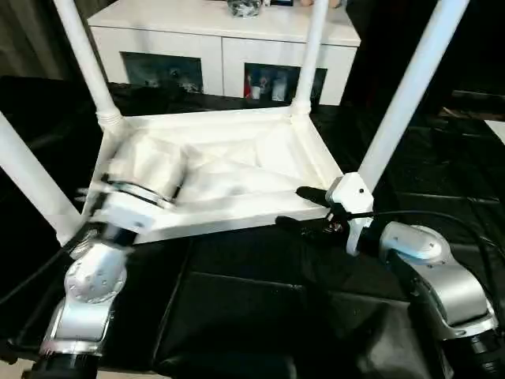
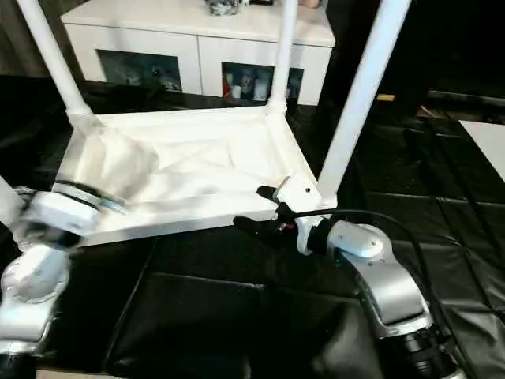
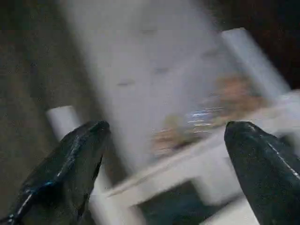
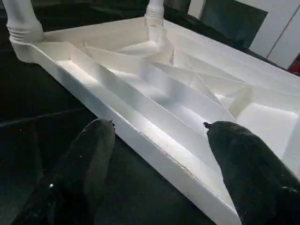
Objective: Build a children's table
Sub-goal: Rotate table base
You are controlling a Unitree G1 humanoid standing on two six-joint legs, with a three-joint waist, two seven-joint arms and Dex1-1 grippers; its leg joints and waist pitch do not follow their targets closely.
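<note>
The children's table lies upside down on the black mat, its ribbed white underside (image 1: pixel 237 212) facing up. Legs stand in all the corner sockets: far left (image 1: pixel 87 59), far right (image 1: pixel 314 47), near right (image 1: pixel 410 87) and near left (image 1: pixel 31 181). My right gripper (image 1: pixel 296 209) is open at the near right corner, beside the front rim (image 4: pixel 154 150), holding nothing. My left gripper (image 3: pixel 164 131) is open, its fingers (image 3: pixel 70 164) wide apart before blurred white table parts. My left wrist (image 1: pixel 130 201) hangs over the tabletop's near left part.
A white sideboard (image 1: pixel 221 31) with glass-fronted compartments stands behind the table. Black padded mat (image 1: pixel 260 308) covers the ground around it. A black cable (image 1: pixel 426 215) runs along my right forearm.
</note>
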